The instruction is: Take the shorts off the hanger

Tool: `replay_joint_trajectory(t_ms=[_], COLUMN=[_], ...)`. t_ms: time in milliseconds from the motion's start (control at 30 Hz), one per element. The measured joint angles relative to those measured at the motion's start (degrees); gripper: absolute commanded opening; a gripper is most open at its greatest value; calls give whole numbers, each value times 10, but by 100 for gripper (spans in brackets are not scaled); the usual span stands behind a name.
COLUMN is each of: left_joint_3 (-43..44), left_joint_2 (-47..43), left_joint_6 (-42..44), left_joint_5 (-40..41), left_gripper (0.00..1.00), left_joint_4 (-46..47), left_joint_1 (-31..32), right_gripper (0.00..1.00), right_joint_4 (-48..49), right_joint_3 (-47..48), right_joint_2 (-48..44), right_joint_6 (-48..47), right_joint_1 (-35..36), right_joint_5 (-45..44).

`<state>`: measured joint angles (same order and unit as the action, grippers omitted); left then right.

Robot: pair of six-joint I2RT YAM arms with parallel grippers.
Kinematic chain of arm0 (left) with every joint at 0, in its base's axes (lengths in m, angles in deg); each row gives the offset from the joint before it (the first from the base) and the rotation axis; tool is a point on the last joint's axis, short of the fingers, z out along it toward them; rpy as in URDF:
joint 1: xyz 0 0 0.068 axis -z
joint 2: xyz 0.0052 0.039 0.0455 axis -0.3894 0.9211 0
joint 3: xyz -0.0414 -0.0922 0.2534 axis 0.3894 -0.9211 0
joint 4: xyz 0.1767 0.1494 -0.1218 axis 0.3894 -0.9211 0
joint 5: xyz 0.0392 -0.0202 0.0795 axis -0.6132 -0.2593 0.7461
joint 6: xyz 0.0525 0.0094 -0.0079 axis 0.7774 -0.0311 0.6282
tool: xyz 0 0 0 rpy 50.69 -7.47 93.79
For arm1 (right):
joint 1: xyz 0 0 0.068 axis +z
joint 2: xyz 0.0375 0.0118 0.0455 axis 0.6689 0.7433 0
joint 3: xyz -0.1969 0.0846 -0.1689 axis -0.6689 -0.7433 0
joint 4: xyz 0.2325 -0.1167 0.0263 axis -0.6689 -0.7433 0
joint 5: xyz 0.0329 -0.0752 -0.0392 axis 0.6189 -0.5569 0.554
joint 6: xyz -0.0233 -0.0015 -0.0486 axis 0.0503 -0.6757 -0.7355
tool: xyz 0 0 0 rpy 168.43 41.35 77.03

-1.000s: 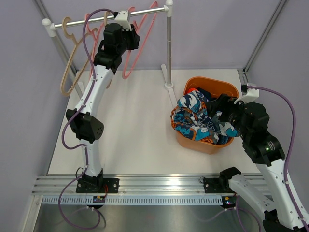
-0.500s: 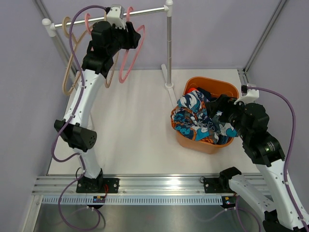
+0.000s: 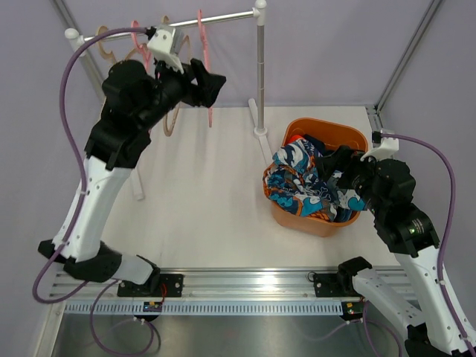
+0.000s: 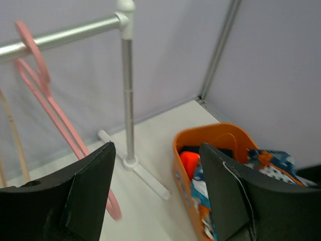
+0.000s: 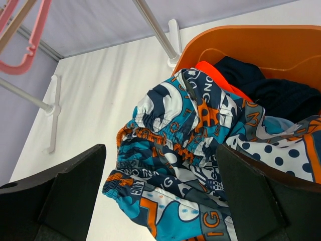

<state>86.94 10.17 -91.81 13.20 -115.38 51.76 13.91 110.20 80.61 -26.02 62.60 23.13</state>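
At far left, the overhead view shows bare hangers on the rail [image 3: 223, 16]. The left wrist view shows only a pink hanger [image 4: 45, 105] and the edge of a tan hanger [image 4: 12, 135], both empty. The left gripper [image 3: 212, 82] hangs in the air in front of the rail, and its wrist view shows its jaws spread wide with nothing between them [image 4: 155, 196].

To the right, past the stand's post [image 3: 259, 74], the orange basket [image 3: 327, 128] sits on the white table [image 3: 208, 193] and holds the shorts. The printed pair [image 5: 185, 145], in blue, orange and white with a gathered waistband, lies crumpled on top and spills over the basket's left rim. The right wrist view best shows what lies beneath it: an orange-red pair [image 5: 215, 73] and a dark navy pair [image 5: 271, 90] against the far wall. The left wrist view catches patches of orange-red, dark navy and the printed cloth.

The right gripper [image 5: 160, 201] hovers over the printed pair, fingers apart and empty.
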Motion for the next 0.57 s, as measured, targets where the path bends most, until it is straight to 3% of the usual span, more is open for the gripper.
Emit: replay_joint_trajectory(t_ms=[267, 567], left_joint_3=[-275, -363], left_joint_2=[-220, -287], left_joint_6=[-35, -36], left_joint_5=[35, 61], left_gripper=[70, 73], left_joint_4=[6, -29], left_joint_1=[85, 86], right_gripper=[99, 100], right_joint_4=[14, 33], right_joint_3=[0, -28], right_joint_2=[-4, -31], right_joint_6=[14, 23], right_joint_1=[0, 0], right_joint_5=[0, -5])
